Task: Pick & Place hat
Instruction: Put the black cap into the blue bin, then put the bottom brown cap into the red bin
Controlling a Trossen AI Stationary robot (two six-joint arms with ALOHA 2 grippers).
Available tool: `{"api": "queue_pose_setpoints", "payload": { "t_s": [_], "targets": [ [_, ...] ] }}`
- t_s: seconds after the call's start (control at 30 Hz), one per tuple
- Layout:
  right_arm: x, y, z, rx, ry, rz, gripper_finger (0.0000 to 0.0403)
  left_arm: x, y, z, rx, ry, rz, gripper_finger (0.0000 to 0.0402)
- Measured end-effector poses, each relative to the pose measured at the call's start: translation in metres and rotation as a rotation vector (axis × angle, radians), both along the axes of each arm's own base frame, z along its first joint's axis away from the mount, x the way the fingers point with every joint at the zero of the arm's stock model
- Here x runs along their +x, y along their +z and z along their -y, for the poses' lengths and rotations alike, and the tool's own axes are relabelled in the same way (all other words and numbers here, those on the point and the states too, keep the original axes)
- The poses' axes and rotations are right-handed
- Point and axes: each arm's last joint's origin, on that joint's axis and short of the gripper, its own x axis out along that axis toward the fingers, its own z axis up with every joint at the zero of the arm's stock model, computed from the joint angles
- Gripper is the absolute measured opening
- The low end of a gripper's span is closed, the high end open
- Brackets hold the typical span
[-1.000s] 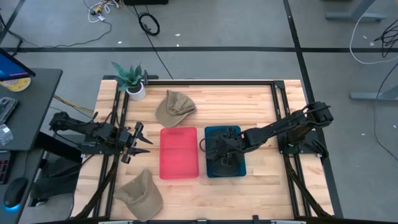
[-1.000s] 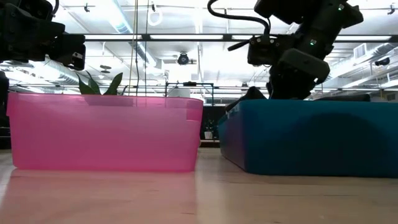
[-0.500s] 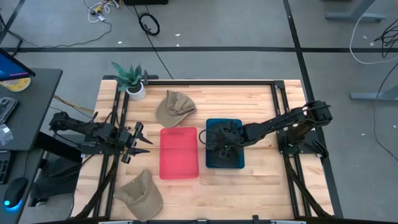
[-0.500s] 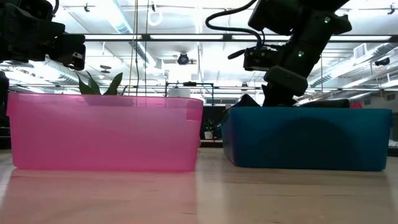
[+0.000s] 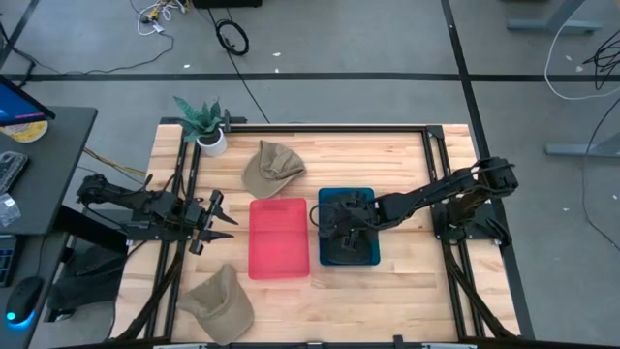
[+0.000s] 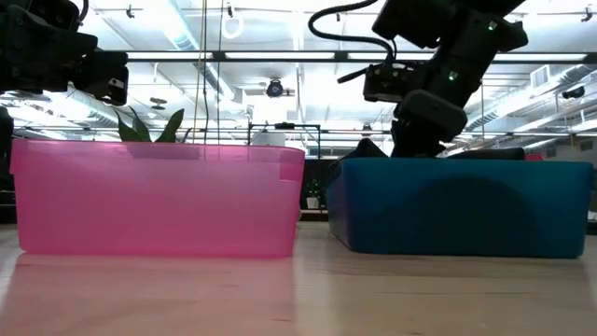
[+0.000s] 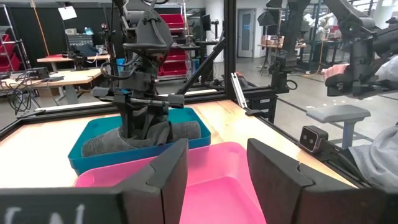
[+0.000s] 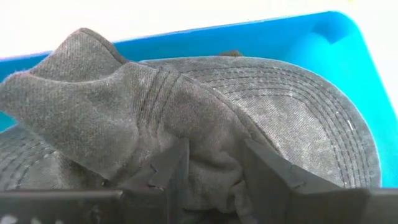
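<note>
A dark grey hat [image 8: 205,106] lies bunched in the blue bin [image 5: 373,208], right of the pink bin [image 5: 279,242]. My right gripper [image 5: 347,228] reaches down into the blue bin. Its fingers are open, with a fold of the hat's crown between them [image 8: 214,155]. The left wrist view shows it standing over the hat [image 7: 180,130]. My left gripper [image 5: 225,218] hovers open left of the pink bin and holds nothing. Two tan hats rest on the table, one beyond the pink bin [image 5: 271,167] and one near the front edge [image 5: 221,299]. My right gripper comes from above, pointing down into the blue bin. Its open fingers [image 8: 171,168] stand in the grey hat's crown, and a raised fold of cloth [image 8: 208,158] is bunched between them. The hat rests in the bin; its brim [image 8: 323,118] lies flat.
A potted plant [image 5: 205,121] stands at the far left corner. A black frame rail runs along the table's far edge and sides. Bare wood lies in front of both bins and right of the blue one.
My right gripper moved toward the table's far edge while down in the blue bin. The bin slid with it, away from the near edge, and straightened beside the pink bin. It has hardly moved in the last half second.
</note>
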Motion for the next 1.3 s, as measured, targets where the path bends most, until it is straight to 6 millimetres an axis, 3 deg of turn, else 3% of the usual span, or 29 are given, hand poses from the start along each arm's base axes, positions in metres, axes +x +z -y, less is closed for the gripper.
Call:
{"api": "queue_pose_setpoints", "payload": {
  "t_s": [0.53,0.67,0.93,1.1,1.3],
  "targets": [
    [-0.026,0.072,0.005,0.044,0.004,0.263,0.0155,0.0,0.0,0.0,0.0,0.0,0.0,0.0169],
    [-0.027,0.074,0.006,0.073,-0.101,0.328,0.0155,0.0,0.0,0.0,0.0,0.0,0.0,0.0169],
    [-0.039,0.068,-0.003,-0.06,0.072,0.454,0.0155,0.0,0.0,0.0,0.0,0.0,0.0,0.0169],
    [-0.065,0.065,-0.007,-0.025,0.233,0.633,0.0155,0.0,0.0,0.0,0.0,0.0,0.0,0.0169],
    [-0.105,0.064,0.002,-0.004,0.285,0.842,0.0155,0.0,0.0,0.0,0.0,0.0,0.0,0.0169]
  ]
}}
